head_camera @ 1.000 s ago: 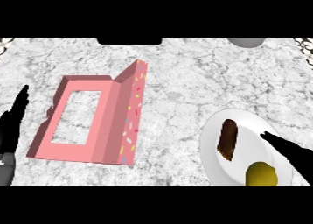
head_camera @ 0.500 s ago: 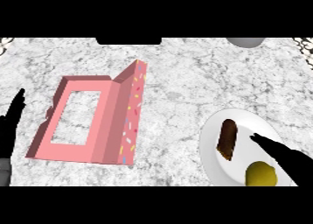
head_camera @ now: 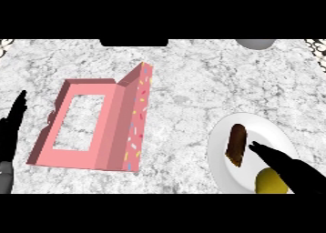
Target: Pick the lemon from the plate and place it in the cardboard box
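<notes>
At the lower right of the head view, your right hand (head_camera: 295,172) comes in over the plate (head_camera: 260,128). Its fingers are straight and pressed together, pointing up and to the left like a blade, curled round nothing. The fingertips lie over the plate's middle, just beside the middle of a brown bar (head_camera: 237,144). You cannot tell whether the hand touches the lemon (head_camera: 268,181).

The lemon sits on the plate's near part, under and just left of the hand, which hides its right side. It looks smooth, dull yellow and rounded. With its lower end cut off by the view's edge, you cannot tell its long axis.

Your left hand (head_camera: 7,134) rests at the left edge, fingers straight and up, just beside the box (head_camera: 119,136).

The box is pink and lies open well left of the plate. Its long axis runs up the view, leaning right. One flat panel has a rectangular window, and the raised panel beside it carries coloured sprinkles. The plate is white and round, and the counter (head_camera: 192,82) is grey-veined marble.
</notes>
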